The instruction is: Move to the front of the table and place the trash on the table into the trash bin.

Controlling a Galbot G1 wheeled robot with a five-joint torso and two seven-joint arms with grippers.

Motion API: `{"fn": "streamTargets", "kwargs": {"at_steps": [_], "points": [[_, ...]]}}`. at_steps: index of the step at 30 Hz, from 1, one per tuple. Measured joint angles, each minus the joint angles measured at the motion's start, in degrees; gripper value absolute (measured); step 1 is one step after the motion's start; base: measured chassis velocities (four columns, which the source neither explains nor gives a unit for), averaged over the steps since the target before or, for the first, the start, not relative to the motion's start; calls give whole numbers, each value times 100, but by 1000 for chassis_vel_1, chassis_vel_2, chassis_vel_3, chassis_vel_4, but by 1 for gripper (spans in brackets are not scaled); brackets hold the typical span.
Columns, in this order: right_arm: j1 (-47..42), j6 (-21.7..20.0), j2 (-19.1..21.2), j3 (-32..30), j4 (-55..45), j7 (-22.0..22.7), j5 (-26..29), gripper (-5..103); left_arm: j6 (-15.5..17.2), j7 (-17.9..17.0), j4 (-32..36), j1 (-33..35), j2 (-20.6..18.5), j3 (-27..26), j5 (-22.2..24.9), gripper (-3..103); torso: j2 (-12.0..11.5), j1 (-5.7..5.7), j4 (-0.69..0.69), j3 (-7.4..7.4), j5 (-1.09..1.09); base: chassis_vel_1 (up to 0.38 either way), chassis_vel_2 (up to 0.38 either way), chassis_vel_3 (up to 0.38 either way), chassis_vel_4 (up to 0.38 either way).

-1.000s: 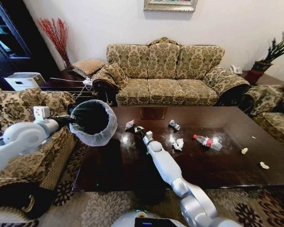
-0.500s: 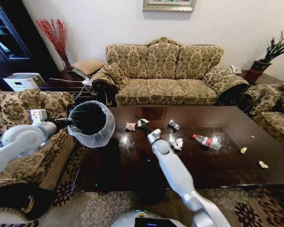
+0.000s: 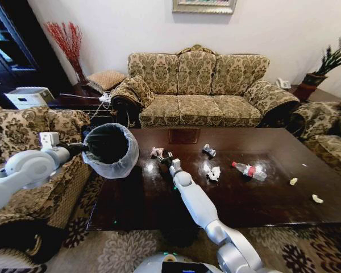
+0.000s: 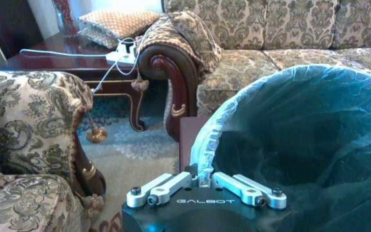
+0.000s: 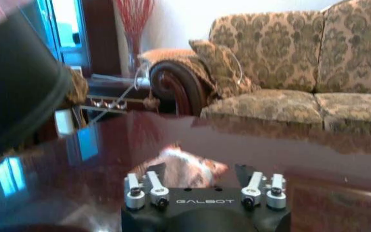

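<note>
My left gripper [image 3: 84, 149] is shut on the rim of the trash bin [image 3: 109, 149], holding it tilted beside the table's left end; in the left wrist view the fingers [image 4: 204, 180] pinch the bag-lined rim [image 4: 250, 101]. My right gripper [image 3: 162, 159] hovers low over the dark table [image 3: 261, 202], open, with a crumpled paper wad [image 3: 156, 151] just ahead of it. In the right wrist view that wad [image 5: 184, 163] lies between the spread jaws of the right gripper [image 5: 198, 170]. Farther right lie a silver can [image 3: 209, 150], another wad [image 3: 213, 173], a clear bottle [image 3: 249, 170] and pale scraps [image 3: 293, 181].
A patterned sofa [image 3: 199, 91] stands behind the table, with armchairs at the left [image 3: 23, 131] and right [image 3: 329, 131]. A side table [image 3: 82, 94] with cables sits at the back left. Patterned carpet [image 3: 119, 250] runs along the table's near edge.
My right gripper has come down and to the left from a raised spot, now sitting at the paper wad. The bin in my left gripper has barely shifted.
</note>
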State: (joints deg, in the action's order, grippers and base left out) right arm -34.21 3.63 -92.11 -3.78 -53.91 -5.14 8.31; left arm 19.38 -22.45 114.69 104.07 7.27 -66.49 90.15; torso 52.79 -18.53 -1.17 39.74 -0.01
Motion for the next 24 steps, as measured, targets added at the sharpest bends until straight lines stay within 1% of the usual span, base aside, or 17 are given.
{"fn": "streamTargets", "kwargs": {"at_steps": [1, 3, 5, 8, 9, 16, 17, 19, 24], "points": [[0, 0, 0, 0, 0, 0, 0, 72, 0, 0, 0, 0, 0, 0, 0, 0, 0, 0, 0, 0, 0, 0, 0, 0, 0], [-18, 7, -9, 50, 15, -32, -44, 83, 0, 46, -40, 23, 1, 8, -49, 0, 0, 0, 0, 0, 0, 0, 0, 0, 0], [-28, 9, -15, 61, 20, -39, -67, 83, -1, 52, -54, 24, 0, 11, -61, 0, 0, 0, 1, 0, 1, 0, 0, 0, 0], [-1, 74, -15, 59, 179, -85, -101, 98, -12, 60, -56, 24, -15, 19, -73, 0, 0, 0, 0, 0, 1, 0, 0, 0, 0], [18, 101, -13, 57, 249, -101, -107, 99, -13, 60, -47, 24, -16, 21, -73, 0, 0, 0, 0, 0, 1, 0, 0, 0, 0], [24, 364, -10, 58, 342, -99, -59, 100, -13, 64, -33, 27, 0, 22, -73, 0, 0, 0, 1, 0, 1, 0, 0, 0, 0], [24, 364, -10, 58, 342, -99, -59, 100, -13, 64, -33, 27, 0, 22, -73, 0, 0, 0, 1, 0, 1, 0, 0, 0, 0], [16, 312, -9, 25, 309, -247, -14, 100, -13, 64, -30, 28, 16, 22, -73, 0, 0, 0, 0, 0, 1, 0, 0, 0, 0], [15, 310, -8, 23, 306, -322, -88, 100, -13, 65, -5, 35, 30, 22, -76, 0, -1, 0, 1, 0, 1, 0, 0, 0, 0]]}}
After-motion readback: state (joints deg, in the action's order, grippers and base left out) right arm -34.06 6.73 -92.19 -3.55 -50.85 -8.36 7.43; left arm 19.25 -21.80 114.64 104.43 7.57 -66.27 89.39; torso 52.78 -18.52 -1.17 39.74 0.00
